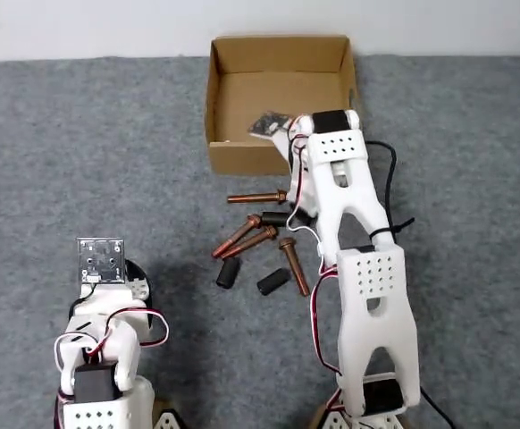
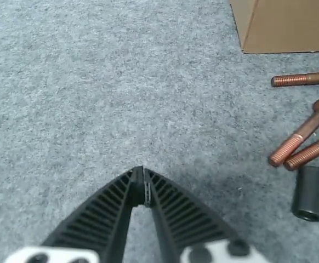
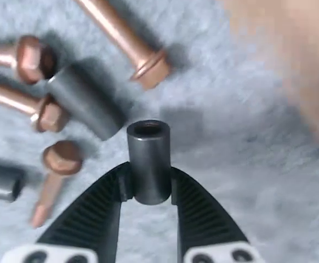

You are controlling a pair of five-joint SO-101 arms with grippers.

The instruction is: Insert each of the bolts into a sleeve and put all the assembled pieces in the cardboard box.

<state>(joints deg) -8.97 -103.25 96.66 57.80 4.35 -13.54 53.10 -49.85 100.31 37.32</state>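
Right pincer (image 3: 148, 186) gripped 1 sleeve (image 3: 148, 156) low on its body, frame centre. Left pincer (image 2: 143, 189) was clenched, empty. 4 bolts (image 1: 258, 197) lay loose below the cardboard box (image 1: 242, 159). Risk: with so shallow a grip, the sleeve would likely pivot or slip under insertion force.

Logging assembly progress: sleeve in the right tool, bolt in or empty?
Empty: the sleeve in the right tool shows an open bore, nothing inside.

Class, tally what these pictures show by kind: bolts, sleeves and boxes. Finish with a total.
Copper bolts: 4
Dark sleeves: 4, one of them held in the right gripper
Cardboard box: 1
Total: 9
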